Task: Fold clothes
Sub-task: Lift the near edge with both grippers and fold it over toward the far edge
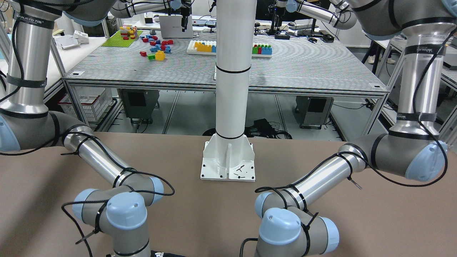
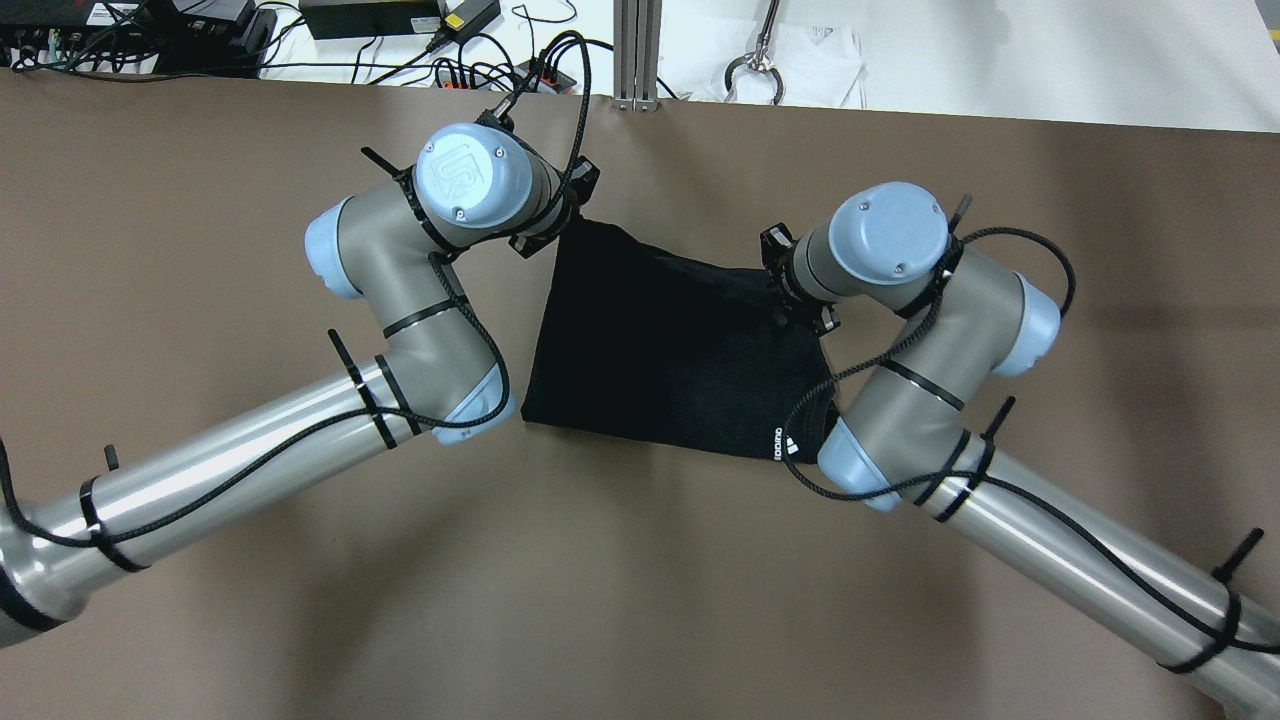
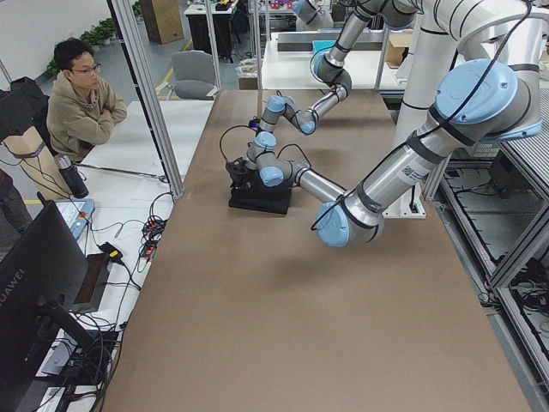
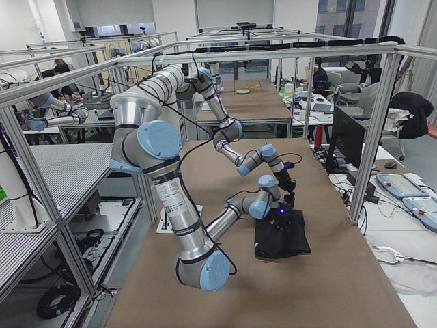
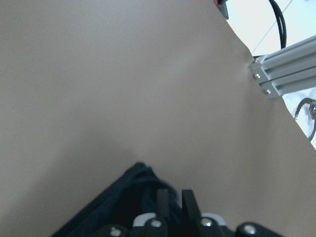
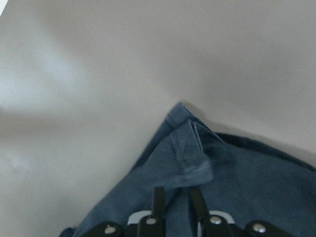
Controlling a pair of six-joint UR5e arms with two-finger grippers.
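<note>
The clothes (image 2: pixel 660 340) are one black garment lying mid-table, with a small white printed mark (image 2: pixel 785 443) near its front right corner. My left gripper (image 2: pixel 560 225) is at the garment's far left corner. In the left wrist view its fingers (image 5: pixel 176 200) stand close together over the black fabric (image 5: pixel 123 197). My right gripper (image 2: pixel 800 305) is at the far right corner. In the right wrist view its fingers (image 6: pixel 177 197) stand slightly open over a folded corner of the cloth (image 6: pixel 247 182). The side views show the garment as a dark block (image 4: pixel 281 236) under both wrists.
Brown table (image 2: pixel 200 600) surface spreads on all sides of the garment. The white pillar's base plate (image 1: pixel 228 166) stands at the robot's edge. An aluminium post (image 2: pixel 637 50), cables (image 2: pixel 400 20) and a metal ring (image 2: pixel 755 70) lie past the far edge. A person (image 3: pixel 81 103) sits beyond that side.
</note>
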